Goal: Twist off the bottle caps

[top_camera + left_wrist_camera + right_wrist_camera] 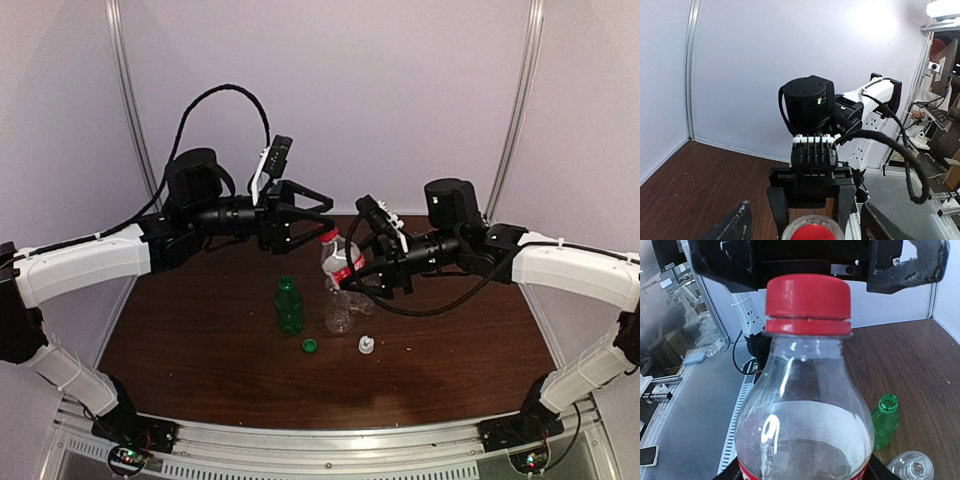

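Left gripper [320, 224]: the jaws stand open, one on each side of the red cap [807, 302], with a gap on both sides and no contact visible. In the left wrist view the cap top appears at the bottom edge, centred between the two spread jaws.

Right gripper [356, 268]: the jaws are closed on the body of the red-label bottle [805, 415] and hold it clear of the table [200, 340], with its neck tilted towards the left gripper.

Red cap: round, ribbed, opaque red. It is seated on the bottle neck, with its red ring directly beneath it.

Red-label bottle: short, made of clear plastic with a rounded shoulder. The red label runs around the body at the level of the right jaws. No liquid can be made out inside.

Green bottle [289, 308]: stands upright on the table, near and to the left of the held bottle, with its neck open.

Clear bottle [338, 312]: stands upright just right of the green bottle, directly under the held bottle in the top view, with its mouth open.

Green cap [310, 346]: lies on the table just near of the green bottle.

White cap [367, 345]: lies to the right of the green cap, near the base of the clear bottle.
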{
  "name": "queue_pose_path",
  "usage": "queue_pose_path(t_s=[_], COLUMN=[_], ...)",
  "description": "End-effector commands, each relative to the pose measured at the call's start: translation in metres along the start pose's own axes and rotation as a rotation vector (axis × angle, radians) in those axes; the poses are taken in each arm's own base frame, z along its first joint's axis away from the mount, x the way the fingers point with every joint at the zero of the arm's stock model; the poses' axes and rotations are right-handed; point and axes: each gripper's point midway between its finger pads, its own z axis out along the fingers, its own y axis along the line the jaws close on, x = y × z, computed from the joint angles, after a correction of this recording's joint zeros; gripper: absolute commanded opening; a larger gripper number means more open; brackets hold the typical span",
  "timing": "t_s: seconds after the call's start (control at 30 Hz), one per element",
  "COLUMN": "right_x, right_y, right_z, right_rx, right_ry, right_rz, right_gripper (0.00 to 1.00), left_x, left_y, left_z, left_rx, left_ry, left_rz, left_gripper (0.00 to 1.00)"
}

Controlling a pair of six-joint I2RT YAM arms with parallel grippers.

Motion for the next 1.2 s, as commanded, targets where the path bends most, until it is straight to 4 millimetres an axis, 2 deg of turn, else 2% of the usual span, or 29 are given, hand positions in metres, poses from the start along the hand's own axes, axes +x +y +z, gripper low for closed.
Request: queue_pose_path(t_s=[0.0,0.17,0.47,0.6,0.77,0.87,0.97,1.1,1.17], right_x=[-0.011,-0.013,-0.017,-0.017,-0.017,-0.017,-0.018,-0.018,-0.017], right_y=[0.022,0.025,0.026,0.026,0.022,0.017,0.006,-0.012,-0.021], right_z=[-0.005,-0.006,-0.008,-0.007,-0.007,-0.006,-0.006,-0.009,-0.011], right_rx=[-0.088,-0.102,-0.096,-0.097,-0.078,-0.052,0.013,0.127,0.188], right_ry=[-0.047,-0.056,-0.066,-0.066,-0.065,-0.064,-0.061,-0.052,-0.048], right_rz=[-0.038,-0.043,-0.049,-0.047,-0.042,-0.04,-0.039,-0.042,-0.047], right_gripper=[0.43,0.43,0.43,0.42,0.42,0.42,0.41,0.4,0.4], left_x=[-0.015,-0.01,0.001,0.005,0.008,0.007,0.006,0.004,0.003], left_y=[-0.014,-0.017,-0.018,-0.018,-0.017,-0.016,-0.013,-0.002,0.006], left_z=[-0.002,0.001,0.002,0.002,0.002,0.003,0.004,0.003,0.003], left_rx=[0.066,0.109,0.124,0.125,0.129,0.125,0.103,0.032,-0.022], left_ry=[-0.057,-0.049,-0.033,-0.026,-0.02,-0.022,-0.019,-0.019,-0.019], left_rz=[0.013,-0.017,-0.045,-0.049,-0.055,-0.057,-0.069,-0.095,-0.115], left_gripper=[0.73,0.64,0.64,0.58,0.44,0.32,0.16,0.01,0.0])
